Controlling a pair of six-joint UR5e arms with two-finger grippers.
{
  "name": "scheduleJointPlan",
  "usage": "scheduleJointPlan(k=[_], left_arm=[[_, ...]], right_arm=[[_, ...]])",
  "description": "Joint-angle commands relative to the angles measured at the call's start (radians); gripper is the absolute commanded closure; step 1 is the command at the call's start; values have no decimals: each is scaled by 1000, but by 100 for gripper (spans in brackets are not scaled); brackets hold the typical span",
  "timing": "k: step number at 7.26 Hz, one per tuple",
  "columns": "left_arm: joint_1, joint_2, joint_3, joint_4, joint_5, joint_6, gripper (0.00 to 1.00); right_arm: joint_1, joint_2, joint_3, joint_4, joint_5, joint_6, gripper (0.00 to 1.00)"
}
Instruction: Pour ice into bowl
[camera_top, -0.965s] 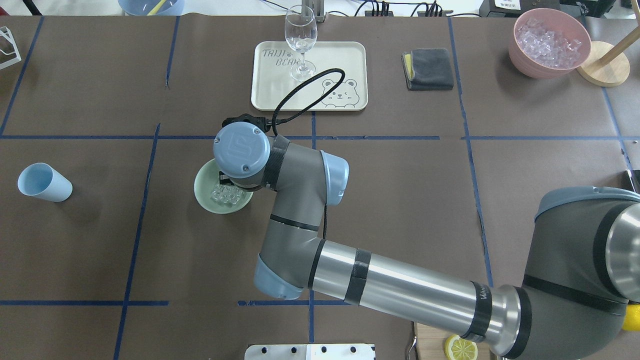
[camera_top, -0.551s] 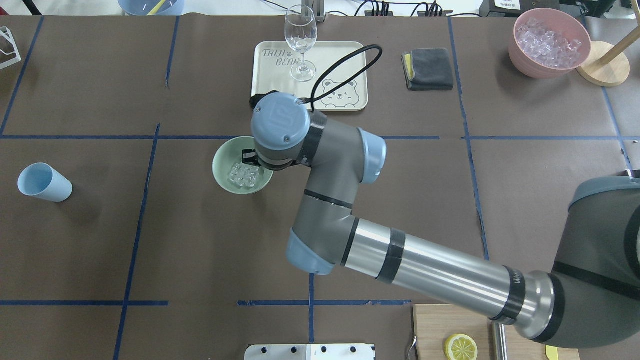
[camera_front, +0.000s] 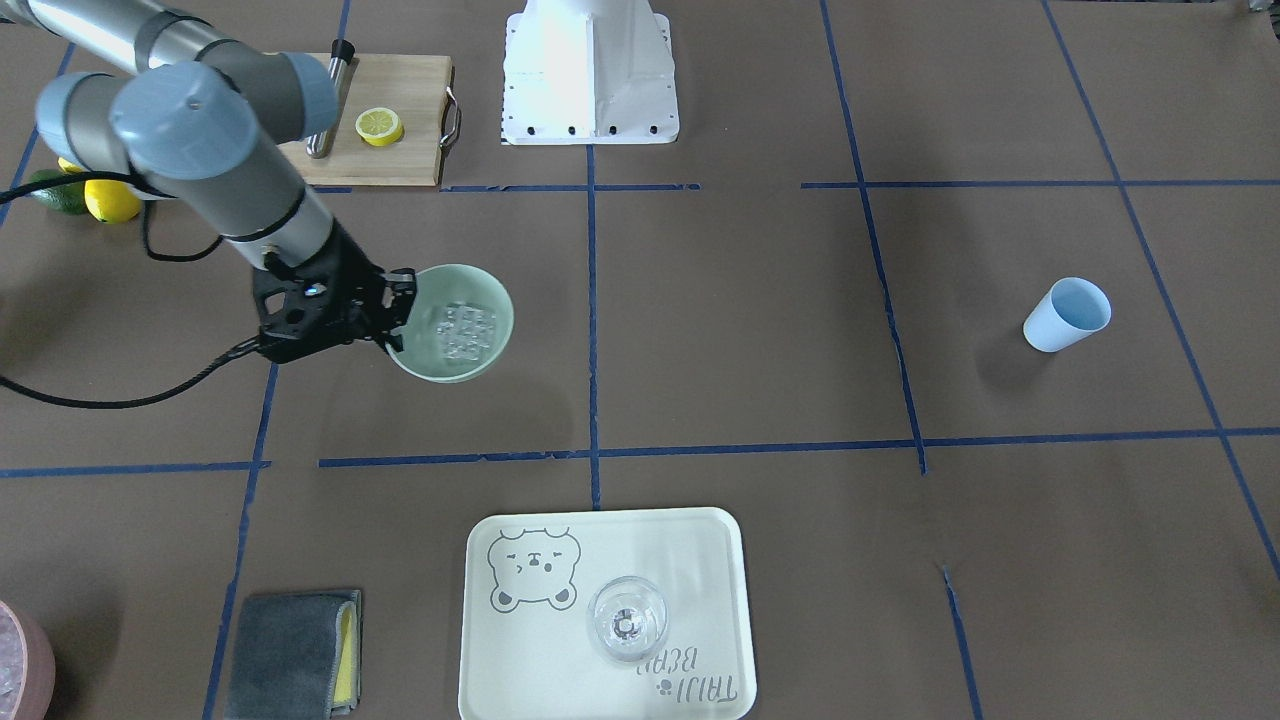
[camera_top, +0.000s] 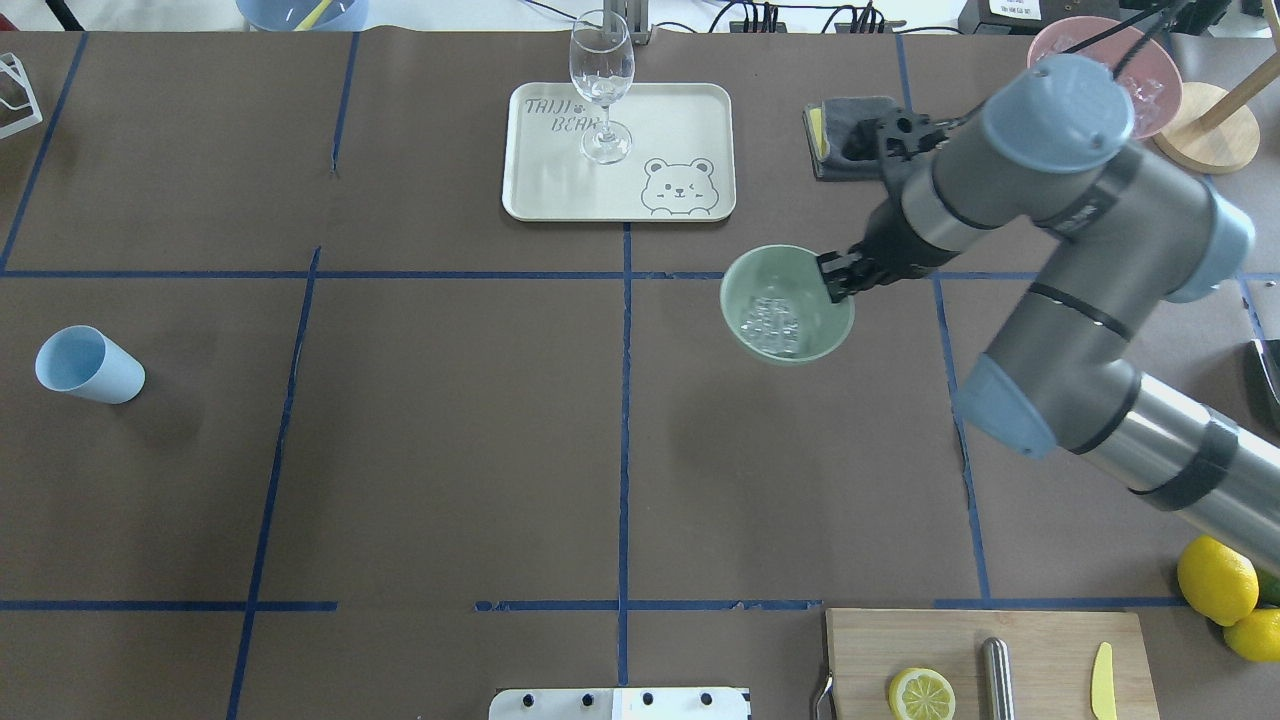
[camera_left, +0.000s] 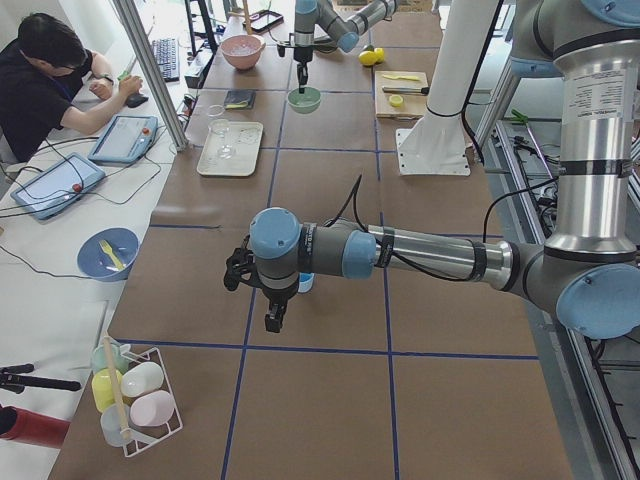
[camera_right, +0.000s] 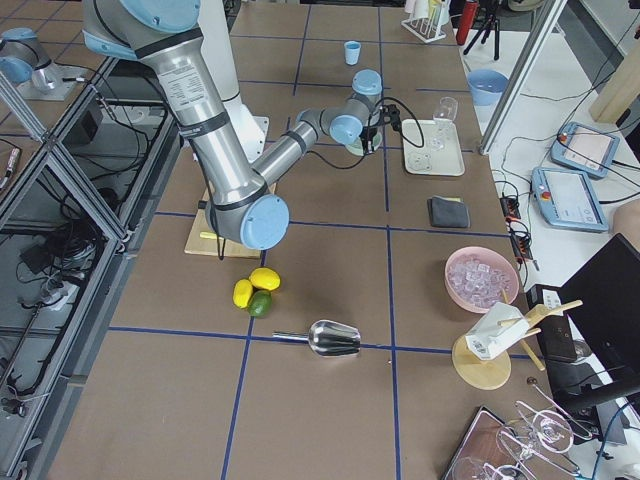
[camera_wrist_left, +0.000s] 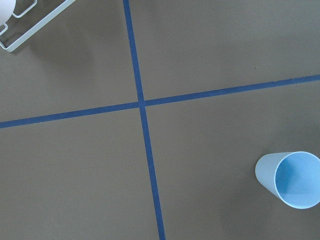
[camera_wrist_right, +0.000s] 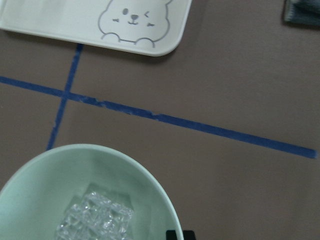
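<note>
right gripper (camera_top: 836, 279) clenched on bowl (camera_top: 738, 300) rim, ice (camera_top: 773, 322) inside; one-sided pinch looks tippy, so best carry level, slow, no jerks. left gripper (camera_left: 272, 318): wide open

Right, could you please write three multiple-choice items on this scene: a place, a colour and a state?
1. Where does the wine glass stand? A. on the wooden board B. on the bear tray C. on the bare table
2. What colour is the bowl in the right gripper? A. pink B. blue C. pale green
3. How is the right gripper? A. shut on the bowl's rim B. wide open C. out of view
Answers: 1 B, its foot rests on the tray; 2 C, mint walls surround the ice; 3 A, it pinches the rim.
</note>
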Motion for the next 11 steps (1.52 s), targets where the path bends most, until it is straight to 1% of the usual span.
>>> scheduleJointPlan(k=[1, 2, 3, 4, 5, 6, 7, 8, 9, 10, 11], left_arm=[[0, 1, -2, -2, 0, 0, 0], [0, 1, -1, -2, 0, 0, 0], [-2, 1, -1, -2, 0, 0, 0], [-2, 1, -1, -2, 0, 2, 0], [0, 1, -1, -2, 0, 2, 0], [-2, 1, -1, -2, 0, 0, 0], [0, 3, -1, -2, 2, 0, 0], [-2, 3, -2, -2, 0, 2, 0], [-2, 1, -2, -2, 0, 2, 0], [0, 1, -1, -2, 0, 2, 0], [0, 1, -2, -2, 0, 2, 0]], right_arm=[[103, -245, 45, 94, 58, -216, 100], [131, -343, 40, 218, 73, -233, 100], [151, -429, 30, 293, 88, -256, 100], [186, -492, -1, 376, 99, -299, 100], [206, -501, -74, 448, 113, -322, 100], [229, -495, -181, 561, 126, -339, 100], [244, -487, -211, 588, 157, -342, 100], [245, -484, -216, 587, 151, -345, 68], [246, -475, -222, 583, 151, -345, 50], [257, -471, -219, 583, 134, -338, 1], [333, -482, -213, 573, 131, -347, 0]])
